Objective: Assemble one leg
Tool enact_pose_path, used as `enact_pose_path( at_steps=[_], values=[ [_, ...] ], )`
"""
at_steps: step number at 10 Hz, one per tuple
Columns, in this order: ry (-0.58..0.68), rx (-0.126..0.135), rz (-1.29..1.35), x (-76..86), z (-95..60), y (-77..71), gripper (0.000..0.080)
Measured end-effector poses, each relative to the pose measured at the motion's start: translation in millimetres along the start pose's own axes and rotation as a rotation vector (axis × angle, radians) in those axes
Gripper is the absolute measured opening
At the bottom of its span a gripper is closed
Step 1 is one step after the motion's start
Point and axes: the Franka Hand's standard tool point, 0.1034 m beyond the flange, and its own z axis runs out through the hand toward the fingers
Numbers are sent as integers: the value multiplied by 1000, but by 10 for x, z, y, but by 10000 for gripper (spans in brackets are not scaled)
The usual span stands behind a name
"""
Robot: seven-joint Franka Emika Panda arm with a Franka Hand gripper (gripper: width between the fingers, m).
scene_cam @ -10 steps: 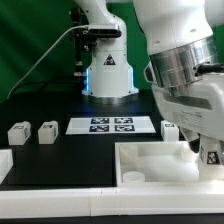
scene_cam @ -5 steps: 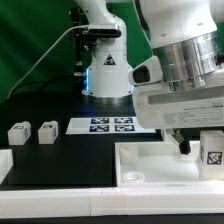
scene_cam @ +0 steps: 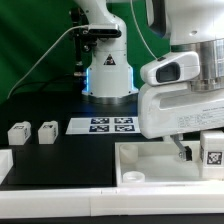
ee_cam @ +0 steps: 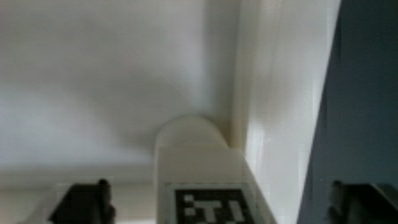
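A white leg [scene_cam: 212, 152] with a black-and-white tag stands upright at the near right corner of the large white tabletop [scene_cam: 160, 168], at the exterior view's right edge. My gripper [scene_cam: 205, 148] hangs over it, one dark finger [scene_cam: 183, 148] showing beside the leg with a gap. In the wrist view the leg [ee_cam: 205, 160] sits between my two dark fingers [ee_cam: 80, 202], with white showing on both sides, so the gripper [ee_cam: 222, 205] is open around it. Two more legs [scene_cam: 18, 132] [scene_cam: 47, 131] lie on the black table at the exterior view's left.
The marker board [scene_cam: 110, 125] lies behind the tabletop, in front of the arm's base [scene_cam: 108, 75]. A white piece [scene_cam: 4, 165] sits at the exterior view's lower left edge. The gripper body hides the table behind the tabletop's right part.
The gripper body has shifted slightly and turned over the last second. The tagged leg has stayed at the tabletop's near right corner. A leg seen earlier behind the tabletop is now hidden by the gripper.
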Motion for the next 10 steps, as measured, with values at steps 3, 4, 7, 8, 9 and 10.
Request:
enact_pose_path(
  at_steps=[3,4,7,8,9,10],
  values=[
    [-2,6,268,-2,4,26,290],
    [-3,13,378,-4,5,18,290],
    [-16,49,914,14,13,-45,289],
    [-37,68,1210,4,28,-71,289],
    [-61,93,1461,32,38,-82,289],
    [-73,121,1563,66,36,-68,289]
  ],
)
